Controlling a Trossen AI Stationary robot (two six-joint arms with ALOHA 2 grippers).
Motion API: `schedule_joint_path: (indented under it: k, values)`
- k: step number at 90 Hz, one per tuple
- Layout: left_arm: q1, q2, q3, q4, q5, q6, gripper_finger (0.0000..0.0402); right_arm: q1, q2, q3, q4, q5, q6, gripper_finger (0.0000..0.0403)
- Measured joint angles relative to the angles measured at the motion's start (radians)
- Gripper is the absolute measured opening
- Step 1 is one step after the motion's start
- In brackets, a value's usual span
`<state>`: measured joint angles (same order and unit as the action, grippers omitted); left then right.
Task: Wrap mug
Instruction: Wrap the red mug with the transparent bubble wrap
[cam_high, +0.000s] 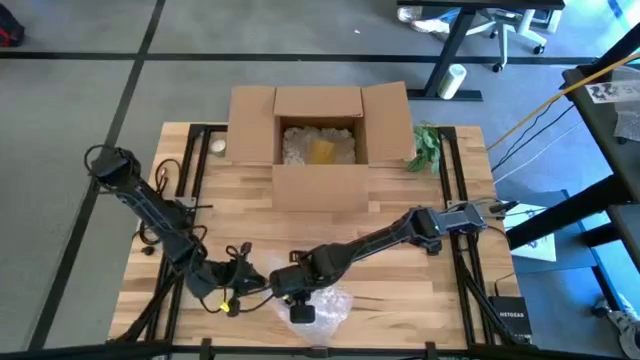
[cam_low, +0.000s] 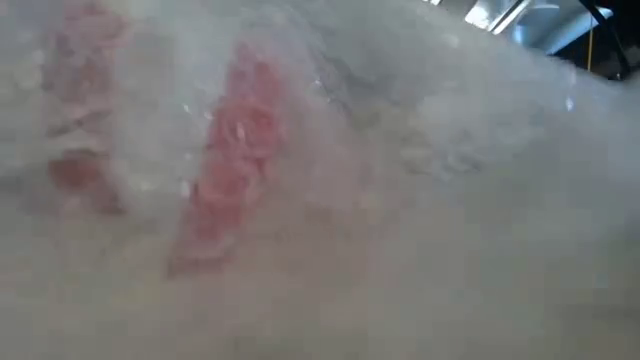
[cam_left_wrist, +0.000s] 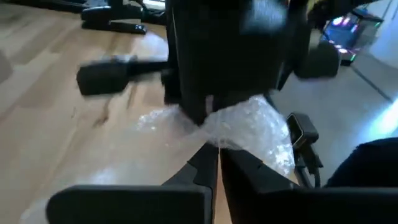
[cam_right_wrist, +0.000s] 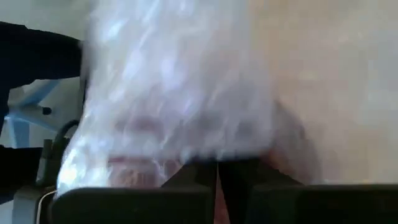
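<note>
- The right gripper (cam_high: 303, 312), at the end of the dark arm that reaches in from the table's right side, hangs over the near edge of the light wooden slatted table (cam_high: 420, 285). In the right wrist view its two dark fingers (cam_right_wrist: 239, 173) meet with no gap between them, pinched on the clear bubble wrap sheet (cam_right_wrist: 180, 93).
- That crumpled sheet lies directly under and around this gripper in the high view (cam_high: 335, 305), spreading a little to its right on the table.
- Pink-red patches show through the plastic in the low view (cam_low: 235, 170), pressed close against that camera. This may be the mug inside the wrap, but its shape cannot be made out.
- The left gripper (cam_high: 228, 296) sits just to the left of the right gripper, near the same table edge. In the left wrist view its dark fingers (cam_left_wrist: 245, 171) lie closed together, their tips right at the edge of the bubble wrap; whether they have hold of it cannot be told.
- Well beyond both grippers, at the far side of the table, stands an open brown cardboard box (cam_high: 320, 140) with pale packing fill and something yellow inside.
- A small green leafy sprig (cam_high: 425, 148) lies just right of the box.
</note>
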<state>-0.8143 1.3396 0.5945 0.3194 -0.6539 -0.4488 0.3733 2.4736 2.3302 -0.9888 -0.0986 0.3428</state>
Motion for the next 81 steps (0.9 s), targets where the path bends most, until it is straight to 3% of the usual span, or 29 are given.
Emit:
schedule_joint_path:
  k: [29,47,81]
  values:
    - [0.072,0.124,0.0,0.172,0.169,0.012,0.0,-0.001,0.001,0.0,0.028,0.001,-0.01,0.0]
    - [0.078,0.192,0.0,0.3,0.202,0.041,0.0,0.0,0.001,0.0,0.026,0.002,-0.014,0.0]
    - [0.09,0.192,0.036,0.129,0.233,-0.06,0.0,-0.001,-0.003,0.024,-0.017,0.02,-0.009,0.0]
